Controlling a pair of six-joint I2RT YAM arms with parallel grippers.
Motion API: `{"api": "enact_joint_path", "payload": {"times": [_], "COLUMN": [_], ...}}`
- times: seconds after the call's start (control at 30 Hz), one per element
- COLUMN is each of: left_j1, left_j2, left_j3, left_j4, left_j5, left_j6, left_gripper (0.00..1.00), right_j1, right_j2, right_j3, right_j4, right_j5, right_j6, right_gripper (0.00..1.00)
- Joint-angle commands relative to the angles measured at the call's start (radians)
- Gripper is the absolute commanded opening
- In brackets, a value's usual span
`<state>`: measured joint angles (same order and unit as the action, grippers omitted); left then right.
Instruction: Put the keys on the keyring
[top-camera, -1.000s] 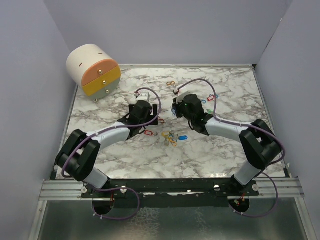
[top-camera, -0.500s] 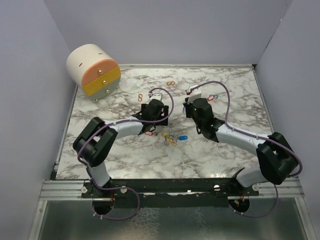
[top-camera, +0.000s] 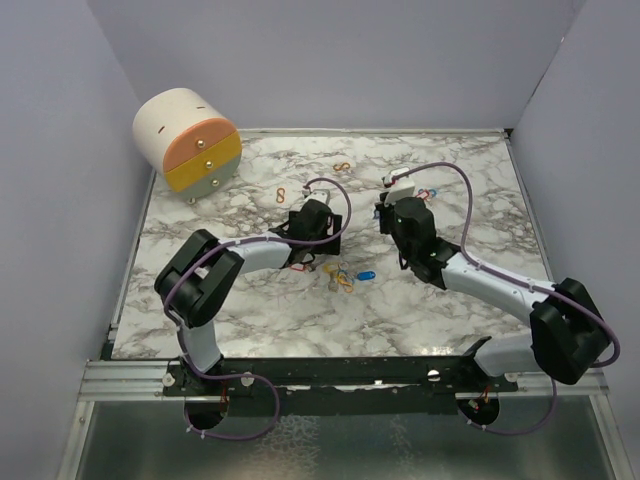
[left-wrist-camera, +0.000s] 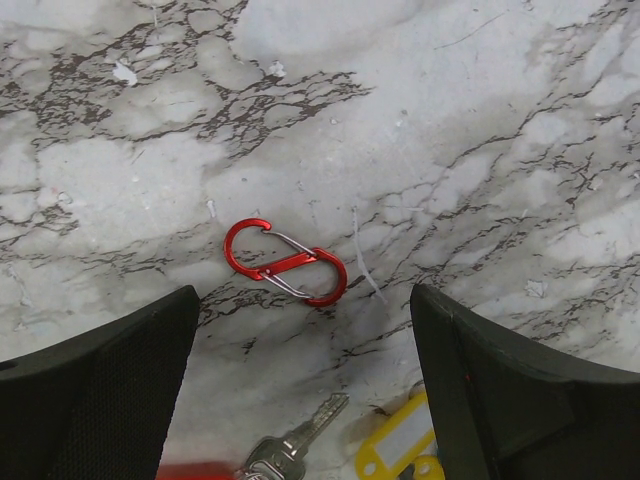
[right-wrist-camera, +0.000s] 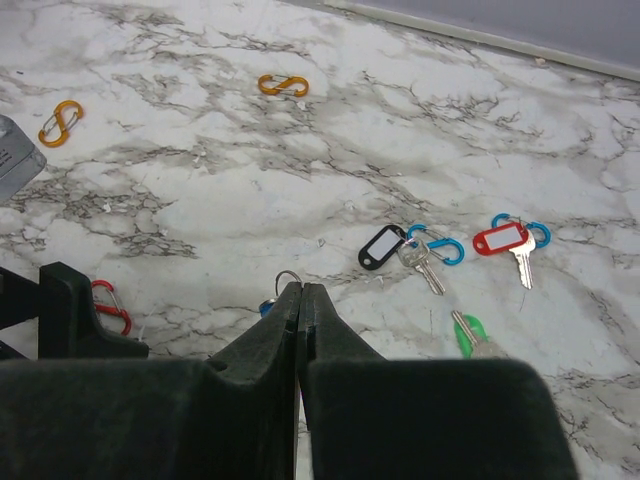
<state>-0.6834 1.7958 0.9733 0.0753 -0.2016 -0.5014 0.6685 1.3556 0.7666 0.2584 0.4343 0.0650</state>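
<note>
In the left wrist view my left gripper (left-wrist-camera: 305, 400) stands open just above the marble. A red S-shaped carabiner (left-wrist-camera: 285, 263) lies beyond the open jaws. A silver key (left-wrist-camera: 300, 432) and a yellow tag (left-wrist-camera: 398, 446) lie between the fingers, near the frame's bottom edge. My right gripper (right-wrist-camera: 300, 288) is shut, and a small metal ring (right-wrist-camera: 288, 279) with a blue tag (right-wrist-camera: 267, 307) pokes out at its tips. From above, a cluster of tagged keys (top-camera: 345, 275) lies between the two arms, with the left gripper (top-camera: 318, 225) just behind it.
Two orange carabiners (right-wrist-camera: 282, 85) (right-wrist-camera: 60, 122) lie farther back. A black-tagged key on a blue carabiner (right-wrist-camera: 383, 246), a red-tagged key (right-wrist-camera: 500, 239) and a green-tagged key (right-wrist-camera: 468, 334) lie to the right. A drawer unit (top-camera: 188, 140) stands at the back left corner.
Both grippers have shifted to the right over the table, the left one coming over the key cluster. Neither grip has changed.
</note>
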Motion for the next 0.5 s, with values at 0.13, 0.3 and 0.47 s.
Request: {"api": "enact_joint_path", "payload": {"times": [0.13, 0.3, 0.47], "left_j1": [-0.021, -0.021, -0.022], "left_j2": [0.043, 0.079, 0.112], "left_j3": [0.033, 0.065, 0.103], "left_j4": [0.029, 0.037, 0.040], "left_j5": [0.075, 0.097, 0.100], "left_j6": [-0.026, -0.024, -0.014], "left_gripper": [0.88, 0.88, 0.88], "right_j1": [0.008, 0.007, 0.006], "right_j2": [-0.064, -0.096, -0.112], "right_j3": [-0.019, -0.027, -0.032], "right_j4": [-0.017, -0.022, -0.028], "right_j5": [0.055, 0.055, 0.086], "right_j6": [0.012, 0.013, 0.008], "right_gripper": [0.01, 0.01, 0.01]}}
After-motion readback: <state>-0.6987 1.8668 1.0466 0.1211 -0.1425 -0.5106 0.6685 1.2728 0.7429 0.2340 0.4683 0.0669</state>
